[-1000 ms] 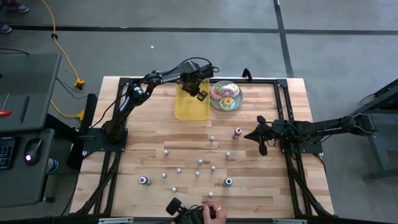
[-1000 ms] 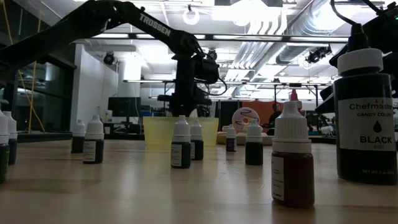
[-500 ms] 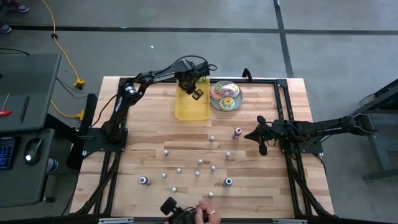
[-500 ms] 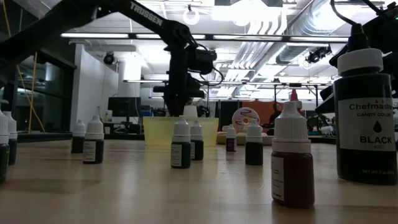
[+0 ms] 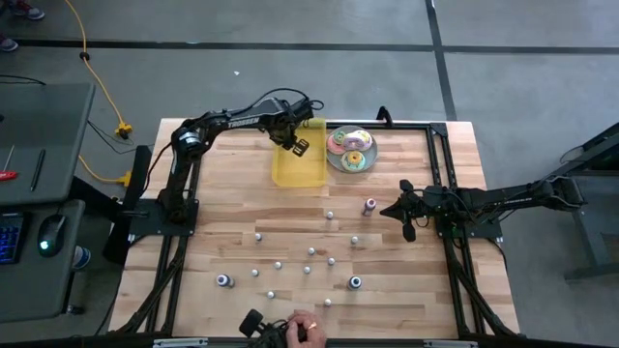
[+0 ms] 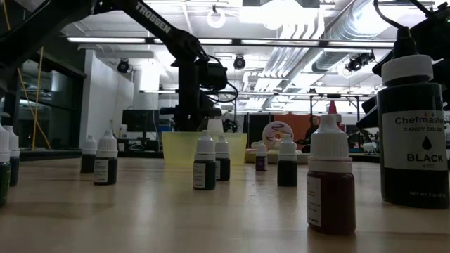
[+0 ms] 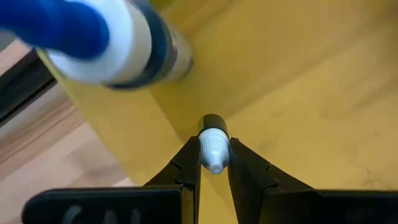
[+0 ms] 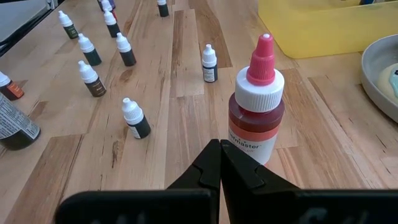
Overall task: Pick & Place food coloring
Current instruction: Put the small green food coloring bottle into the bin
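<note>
Several small food coloring bottles (image 5: pixel 309 253) stand scattered on the wooden table, and more of them show in the low view (image 6: pixel 204 163). My left gripper (image 5: pixel 296 144) hangs over the far left part of the yellow tray (image 5: pixel 302 169), shut on one small white-capped bottle (image 7: pixel 212 149). A bigger blue-capped bottle (image 7: pixel 118 40) shows blurred inside the tray, close to the left wrist camera. My right gripper (image 5: pixel 405 215) rests shut at the table's right, just behind a red-capped bottle (image 8: pixel 256 102). My left gripper pinches the small bottle's white cap (image 7: pixel 213 144) between its two fingertips. The fingers come from above, pointing steeply down. The bottle stands about upright in the hold, cap tip up and dark body (image 7: pixel 212 121) below, over the tray floor beside the tray's wall.
A round plate of doughnuts (image 5: pixel 350 150) sits right of the tray at the far edge. A big black-labelled bottle (image 6: pixel 413 119) stands close to the low camera. A person's hand (image 5: pixel 302 330) holds a dark device at the table's near edge.
My left gripper, still shut on the small bottle, has moved over the tray toward the table's left edge, staying at about the same height. The person's hand at the near edge has shifted left.
</note>
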